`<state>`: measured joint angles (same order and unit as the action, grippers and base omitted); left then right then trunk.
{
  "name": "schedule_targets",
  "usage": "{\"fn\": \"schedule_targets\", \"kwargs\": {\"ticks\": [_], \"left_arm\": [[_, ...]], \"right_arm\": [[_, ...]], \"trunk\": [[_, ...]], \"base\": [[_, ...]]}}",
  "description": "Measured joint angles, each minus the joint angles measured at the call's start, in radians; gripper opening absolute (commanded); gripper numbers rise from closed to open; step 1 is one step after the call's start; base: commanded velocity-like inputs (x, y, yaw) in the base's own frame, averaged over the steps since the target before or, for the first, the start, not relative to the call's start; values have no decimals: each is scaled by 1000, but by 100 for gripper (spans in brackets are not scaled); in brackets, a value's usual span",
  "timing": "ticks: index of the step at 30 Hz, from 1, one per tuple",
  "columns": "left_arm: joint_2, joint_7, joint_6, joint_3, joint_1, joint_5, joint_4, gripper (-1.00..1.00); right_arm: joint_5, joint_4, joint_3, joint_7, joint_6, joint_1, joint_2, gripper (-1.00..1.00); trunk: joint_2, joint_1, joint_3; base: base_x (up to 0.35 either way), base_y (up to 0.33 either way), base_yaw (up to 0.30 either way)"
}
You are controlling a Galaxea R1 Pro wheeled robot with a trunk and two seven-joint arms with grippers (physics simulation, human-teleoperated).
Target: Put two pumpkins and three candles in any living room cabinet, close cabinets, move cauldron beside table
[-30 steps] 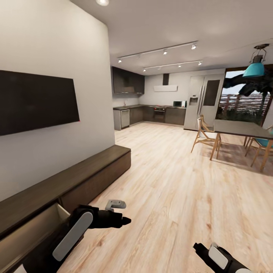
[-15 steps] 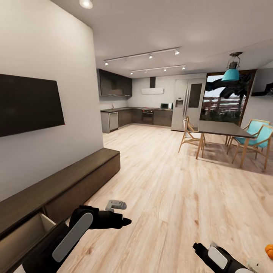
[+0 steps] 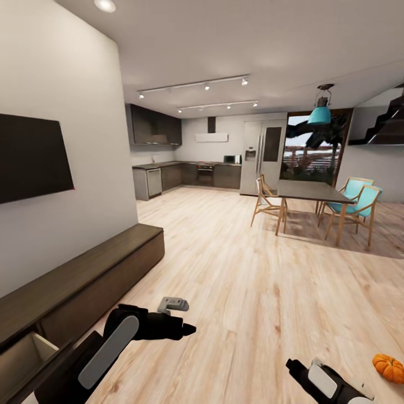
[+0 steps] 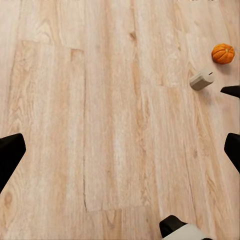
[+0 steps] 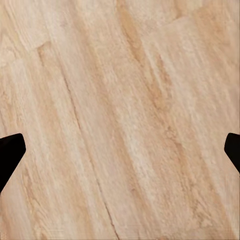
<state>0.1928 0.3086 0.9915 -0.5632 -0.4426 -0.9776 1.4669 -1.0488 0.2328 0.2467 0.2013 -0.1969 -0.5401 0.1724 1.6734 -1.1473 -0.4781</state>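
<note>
- At the far left of the head view, the cabinet (image 3: pixel 84 280) is seen along the wall under a dark wall screen (image 3: pixel 31 157); one drawer (image 3: pixel 25 353) at its near end stands open, its pale interior showing, so the closing step is judged not yet done.
- Whether anything lies inside the open drawer cannot be told.
- The left gripper (image 4: pixel 120 150) is held over bare wooden floor (image 3: pixel 252 280), near the cabinet front; in its wrist view the two dark fingertips are set wide apart with nothing between them.
- Through the left wrist view, a pumpkin (image 4: pixel 223 53) is seen resting on the floor, with a small pale cylinder (image 4: pixel 201 79) lying just beside it, possibly a candle, though this is too small to confirm.
- The right gripper (image 5: pixel 120 150) is likewise spread, empty, and pointed at bare floor.
- At the right edge of the head view, the pumpkin (image 3: pixel 389 368) lies on the floor, near the right arm and well apart from the cabinet.
- Farther back on the right, a dining table (image 3: pixel 308 192) with chairs is seen; no cauldron is made out beside it.
- The task is judged to be under way: at least one pumpkin is left to be stored, the drawer to be shut, and the cauldron to be placed.
</note>
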Motion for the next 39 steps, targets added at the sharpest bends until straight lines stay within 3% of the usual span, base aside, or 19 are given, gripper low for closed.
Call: {"fn": "schedule_targets", "kwargs": {"ticks": [13,39], "left_arm": [[0,0,0,-4,0,0,0,100],[0,0,0,-1,0,0,1,100]], "right_arm": [[-2,-1,-1,-1,-9,0,1,100],[-7,-38,-8,-1,2,0,17,100]], "trunk": [[0,0,-6],[0,0,-31]], "base": [[214,-178,-155],[29,-14,-226]]}}
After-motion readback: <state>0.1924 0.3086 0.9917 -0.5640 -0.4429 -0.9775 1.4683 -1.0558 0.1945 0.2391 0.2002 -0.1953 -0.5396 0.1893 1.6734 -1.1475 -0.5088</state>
